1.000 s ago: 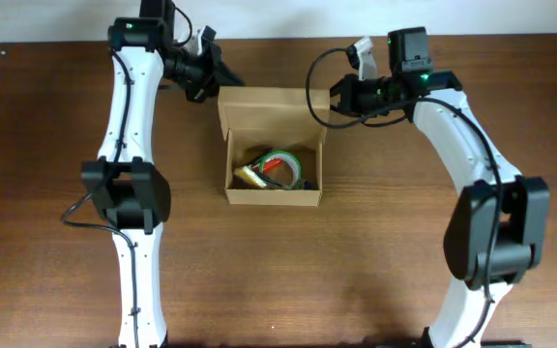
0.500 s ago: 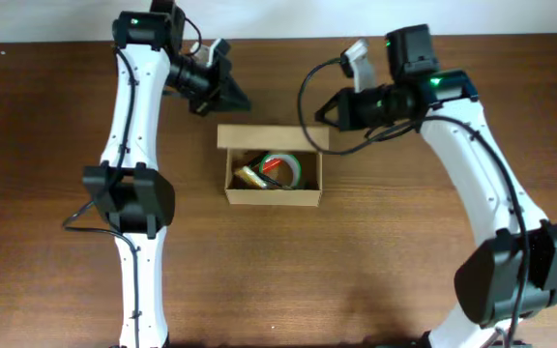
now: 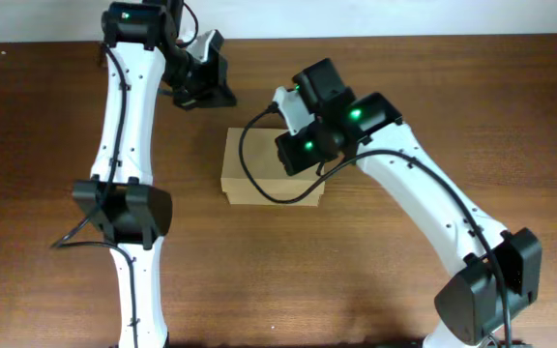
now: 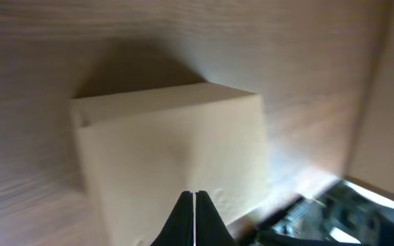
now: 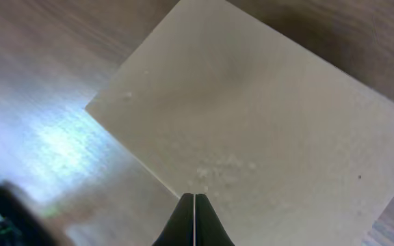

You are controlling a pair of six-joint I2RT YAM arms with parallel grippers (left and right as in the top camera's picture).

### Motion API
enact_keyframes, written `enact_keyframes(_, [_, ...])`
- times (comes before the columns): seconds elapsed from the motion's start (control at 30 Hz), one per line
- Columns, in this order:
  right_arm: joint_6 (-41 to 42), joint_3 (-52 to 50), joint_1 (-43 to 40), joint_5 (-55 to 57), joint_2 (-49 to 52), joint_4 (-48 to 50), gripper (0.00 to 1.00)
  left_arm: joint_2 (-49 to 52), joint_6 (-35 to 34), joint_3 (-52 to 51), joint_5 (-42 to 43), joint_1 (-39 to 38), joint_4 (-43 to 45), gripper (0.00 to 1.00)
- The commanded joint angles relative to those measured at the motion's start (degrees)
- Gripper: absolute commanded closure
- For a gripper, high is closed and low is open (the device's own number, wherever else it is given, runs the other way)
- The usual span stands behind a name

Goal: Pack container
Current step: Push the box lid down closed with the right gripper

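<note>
The container (image 3: 251,166) is a tan cardboard box at mid-table with its flap lid down, so its contents are hidden. My right gripper (image 5: 193,197) is shut and empty, its tips over the lid near an edge. In the overhead view its wrist (image 3: 309,145) covers the box's right half and hides the fingers. My left gripper (image 4: 195,195) is shut and empty. It hovers behind the box's back left corner in the overhead view (image 3: 213,89). The box takes up part of the left wrist view (image 4: 176,137) and fills the right wrist view (image 5: 272,116).
The brown wooden table (image 3: 375,280) surrounds the box. A pale wall strip (image 3: 356,17) runs along the far edge. The right arm (image 3: 433,213) stretches from front right across to the box.
The box's flap lid has come down and covers the items inside. My right gripper swung left from beside the box to above its lid. My left gripper drew back a little.
</note>
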Motion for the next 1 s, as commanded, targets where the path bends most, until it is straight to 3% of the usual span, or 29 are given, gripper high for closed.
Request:
enact_keyframes(0.0, [-0.63,1.16,1.20,5.35,0.90,1.01,0.96,-3.17,-1.11,-0.11,-9.90,0.35,-0.20,0.98])
enact_keyframes(0.37, [-0.63,1.14,1.46,5.60,7.43,1.03,0.97,-4.15,-1.57,-0.11,-18.86,0.35,-0.20,0.98])
enact_keyframes(0.97, [-0.22,0.98,4.44,10.05,15.72,-3.74,0.97,-4.15,-1.57,-0.11,-20.11,0.35,-0.20,0.98])
